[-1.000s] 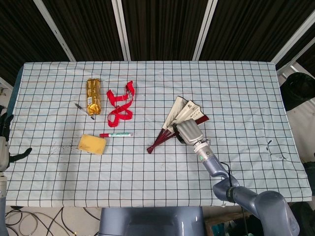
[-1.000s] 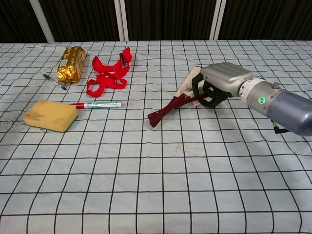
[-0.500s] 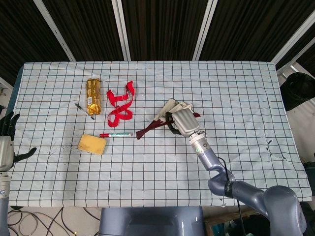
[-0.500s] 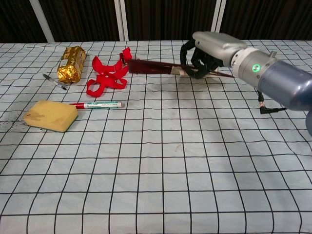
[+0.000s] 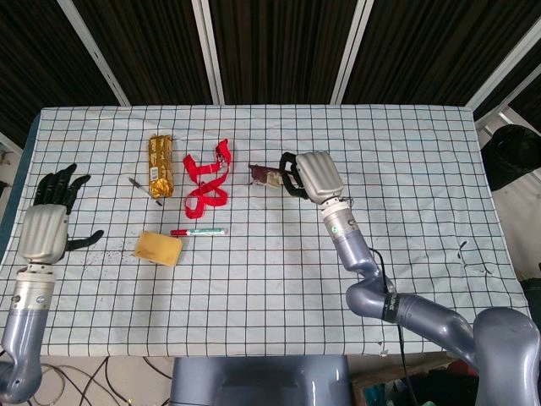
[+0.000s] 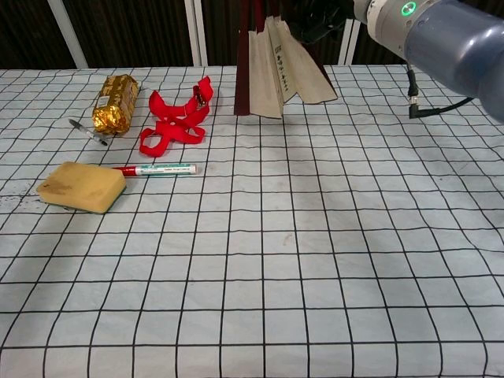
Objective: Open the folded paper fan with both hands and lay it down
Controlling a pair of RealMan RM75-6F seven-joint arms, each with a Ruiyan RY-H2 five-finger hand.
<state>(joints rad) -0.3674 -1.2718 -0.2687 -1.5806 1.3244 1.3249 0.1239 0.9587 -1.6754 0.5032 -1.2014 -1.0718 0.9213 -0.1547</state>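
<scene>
Holding the paper fan (image 5: 269, 176) clear of the table, the right hand (image 5: 314, 176) sits just above the middle of the head view, its fingers curled around the fan near the dark red ribs. In the chest view the fan hangs at the top centre of the frame with its cream leaves partly spread and pointing downward, nothing beneath it but the checked cloth (image 6: 315, 260). The hand itself is mostly cut off by the top edge there, so the exact finger placement cannot be made out.

The left hand (image 5: 49, 227) is at the far left edge of the head view, above the cloth, fingers spread apart and holding nothing. It is well apart from the fan, with a yellow sponge (image 5: 158, 248), a red-capped marker (image 5: 199, 231), a red strap (image 5: 206, 179) and a gold-wrapped packet (image 5: 160, 165) lying between them.

The fan looks light, so lifting it costs nothing, but the paper leaves are thin and would likely tear or crease if pinched or pulled. The ribs look stiff, and the two outer guard sticks are the sensible places to take hold: one in each hand, near the pivot end, so the leaves swing open around it rather than being dragged. The lacquered-looking ribs may be smooth, so a light grip could let them slide. Spreading has only begun, and laying the fan down is not yet done.
</scene>
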